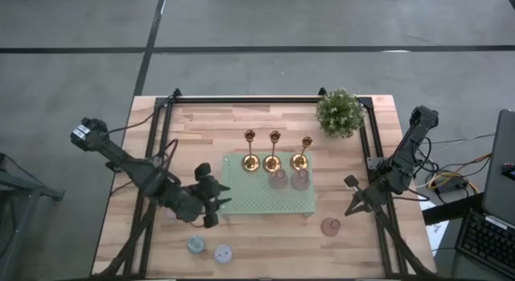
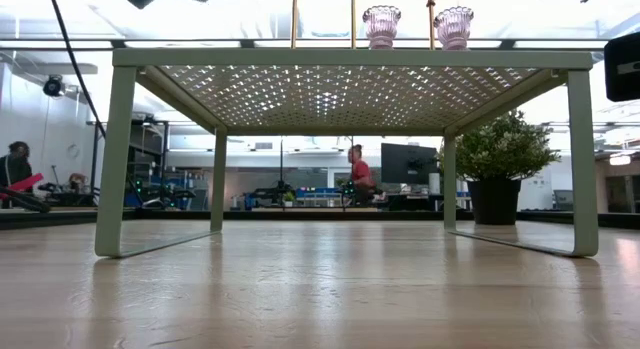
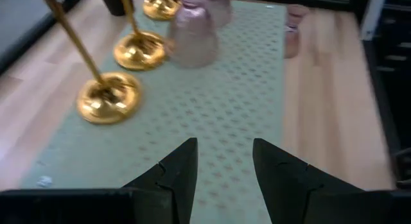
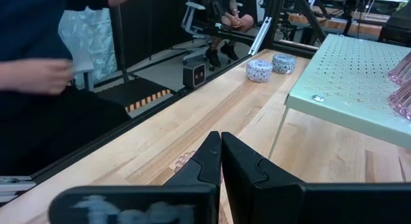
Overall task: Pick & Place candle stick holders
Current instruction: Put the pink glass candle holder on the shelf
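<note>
High view puts the left gripper [image 1: 211,202], jaws spread and empty, at the green stand's [image 1: 265,202] left near corner, nearer the two pastel holders [image 1: 209,249] on the table's near edge than the right gripper [image 1: 351,207], jaws pressed together.

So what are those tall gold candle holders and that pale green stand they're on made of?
The three slim gold candle holders look like polished metal, perhaps brass-plated: their round bases shine like mirrors. The pale green perforated stand looks like matte painted sheet metal, judging by its regular punched holes and thin legs.
</note>
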### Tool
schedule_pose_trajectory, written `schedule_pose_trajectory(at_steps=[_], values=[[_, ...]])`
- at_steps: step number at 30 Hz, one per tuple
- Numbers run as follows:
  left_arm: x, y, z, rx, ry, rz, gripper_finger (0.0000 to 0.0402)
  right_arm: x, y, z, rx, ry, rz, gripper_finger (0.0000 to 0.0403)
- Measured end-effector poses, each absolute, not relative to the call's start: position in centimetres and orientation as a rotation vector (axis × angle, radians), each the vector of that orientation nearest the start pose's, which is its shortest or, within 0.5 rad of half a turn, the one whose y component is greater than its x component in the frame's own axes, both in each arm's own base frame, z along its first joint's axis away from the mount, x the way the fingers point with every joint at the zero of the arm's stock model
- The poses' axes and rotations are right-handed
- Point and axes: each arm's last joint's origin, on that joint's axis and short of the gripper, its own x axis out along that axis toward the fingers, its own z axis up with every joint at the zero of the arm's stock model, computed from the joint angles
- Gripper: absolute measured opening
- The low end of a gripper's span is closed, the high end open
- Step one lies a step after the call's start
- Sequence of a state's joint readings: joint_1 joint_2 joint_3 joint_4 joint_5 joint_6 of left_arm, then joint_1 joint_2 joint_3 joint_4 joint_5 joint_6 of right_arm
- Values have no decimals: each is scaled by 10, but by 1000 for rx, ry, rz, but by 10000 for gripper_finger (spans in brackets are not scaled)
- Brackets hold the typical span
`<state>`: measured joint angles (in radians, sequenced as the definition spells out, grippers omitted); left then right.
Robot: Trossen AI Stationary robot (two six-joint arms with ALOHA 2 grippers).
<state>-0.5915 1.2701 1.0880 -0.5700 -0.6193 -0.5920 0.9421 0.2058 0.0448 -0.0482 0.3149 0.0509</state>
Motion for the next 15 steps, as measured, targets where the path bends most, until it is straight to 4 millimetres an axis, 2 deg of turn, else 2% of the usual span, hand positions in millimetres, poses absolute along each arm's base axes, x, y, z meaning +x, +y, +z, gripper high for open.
schedule_pose_trajectory(at_steps=[15], values=[[209, -178, 298, -346, 431, -21, 154, 70, 81, 158, -77, 187, 620, 8]])
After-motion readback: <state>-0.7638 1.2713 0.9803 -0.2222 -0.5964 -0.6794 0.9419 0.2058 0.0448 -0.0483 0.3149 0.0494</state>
